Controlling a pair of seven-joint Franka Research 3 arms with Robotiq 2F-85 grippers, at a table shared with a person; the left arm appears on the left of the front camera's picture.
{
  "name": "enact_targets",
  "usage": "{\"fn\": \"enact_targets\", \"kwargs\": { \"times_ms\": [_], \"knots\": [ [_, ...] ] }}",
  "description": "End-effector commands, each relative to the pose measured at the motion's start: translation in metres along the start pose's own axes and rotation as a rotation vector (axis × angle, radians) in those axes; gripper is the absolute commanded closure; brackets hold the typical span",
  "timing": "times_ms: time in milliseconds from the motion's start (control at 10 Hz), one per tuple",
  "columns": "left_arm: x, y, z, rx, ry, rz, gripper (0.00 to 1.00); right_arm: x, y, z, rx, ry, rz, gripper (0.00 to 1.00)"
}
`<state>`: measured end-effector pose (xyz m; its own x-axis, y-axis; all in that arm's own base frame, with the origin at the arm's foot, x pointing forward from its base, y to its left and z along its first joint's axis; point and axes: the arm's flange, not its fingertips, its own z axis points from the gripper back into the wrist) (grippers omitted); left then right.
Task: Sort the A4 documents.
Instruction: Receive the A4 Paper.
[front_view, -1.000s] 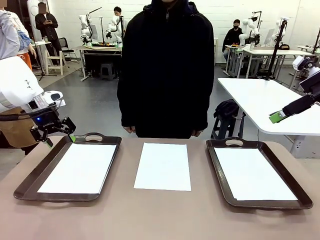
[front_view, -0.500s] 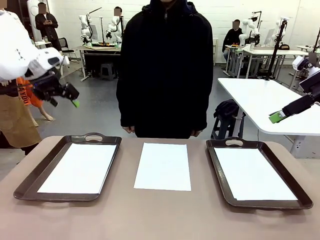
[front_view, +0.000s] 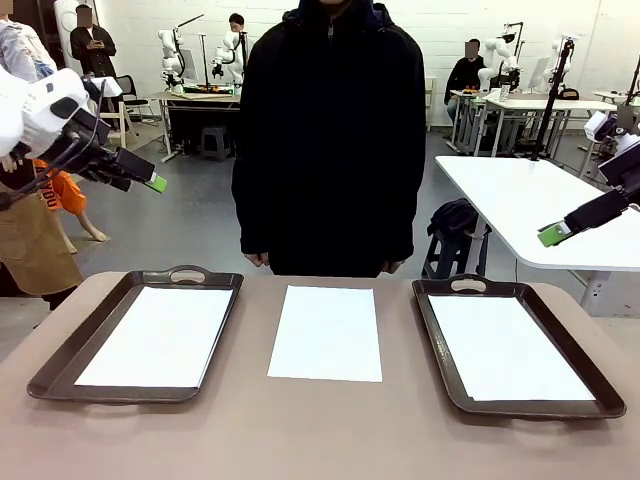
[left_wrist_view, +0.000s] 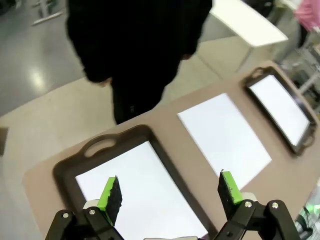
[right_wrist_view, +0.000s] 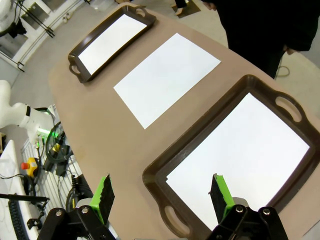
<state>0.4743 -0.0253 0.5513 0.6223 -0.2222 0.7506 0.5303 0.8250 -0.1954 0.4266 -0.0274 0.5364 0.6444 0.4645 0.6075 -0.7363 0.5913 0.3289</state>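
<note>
Nearest: A4 documents (front_view: 326, 332), one loose sheet on table betw. left tray (front_view: 60, 363) and right tray (front_view: 588, 378), one sheet in each tray. Best to come down flat on a sheet edge, slide w/o creasing. Farther: left gripper (front_view: 150, 182) and right gripper (front_view: 551, 236) raised, wide open, holding nothing. Behind: person (front_view: 332, 130) standing.

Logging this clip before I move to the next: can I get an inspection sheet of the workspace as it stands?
Surface: brown table, flat.
Job's things: one A4 sheet bare on the table's middle; one in the left tray; one in the right tray.
Clutter: nothing seen.
Hands: left hand open, raised above the left tray, empty; right hand open, raised at the right, empty.
Cables: black cable on the left arm.
Surroundings: person standing at the far edge; other tables behind.
</note>
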Motion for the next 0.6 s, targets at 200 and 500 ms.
{"fn": "enact_targets", "kwargs": {
  "times_ms": [200, 500],
  "knots": [
    [-0.020, 0.008, 0.024, -0.161, 0.036, -0.225, 0.00, 0.000, 0.000, -0.001, 0.008, -0.003, 0.006, 0.00],
    [-0.015, -0.003, 0.026, -0.118, 0.121, -0.332, 0.00, 0.000, 0.000, -0.001, 0.008, -0.003, 0.006, 0.00]
  ]
}}
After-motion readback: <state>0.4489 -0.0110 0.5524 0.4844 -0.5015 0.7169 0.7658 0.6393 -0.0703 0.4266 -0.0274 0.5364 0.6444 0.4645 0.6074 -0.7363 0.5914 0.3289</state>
